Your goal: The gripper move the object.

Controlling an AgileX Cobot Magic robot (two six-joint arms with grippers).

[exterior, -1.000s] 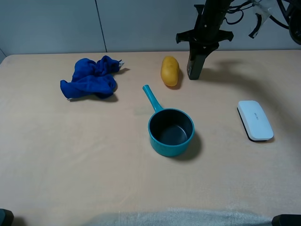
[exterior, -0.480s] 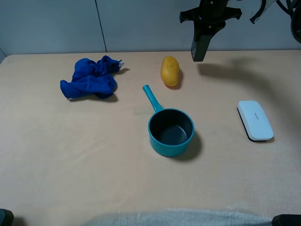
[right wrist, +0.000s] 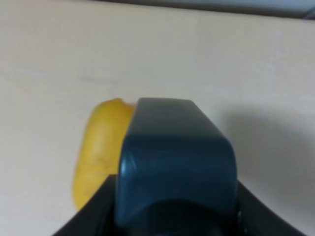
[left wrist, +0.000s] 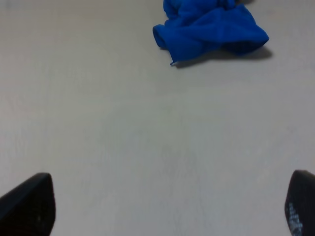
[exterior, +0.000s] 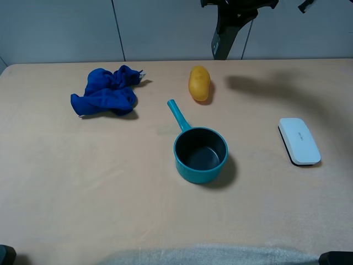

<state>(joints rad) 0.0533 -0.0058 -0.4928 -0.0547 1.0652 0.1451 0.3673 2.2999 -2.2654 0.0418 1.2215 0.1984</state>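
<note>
The object, a small dark bottle (exterior: 220, 45), hangs in the air above the table's far edge, just right of a yellow potato-like item (exterior: 199, 83). My right gripper (exterior: 231, 22) is shut on the bottle's upper part, at the top of the exterior view. In the right wrist view the bottle (right wrist: 177, 162) fills the middle, with the yellow item (right wrist: 98, 152) on the table below it. My left gripper (left wrist: 162, 206) is open and empty over bare table; only its two black fingertips (left wrist: 24, 204) show.
A teal saucepan (exterior: 200, 154) with its handle pointing to the far left stands mid-table. A flat white box (exterior: 299, 141) lies at the right. A crumpled blue cloth (exterior: 106, 91) lies at the far left and also shows in the left wrist view (left wrist: 211, 27).
My right gripper has lifted the bottle off the table beside the yellow item and carried it upward and a little left. The left arm has not moved.
</note>
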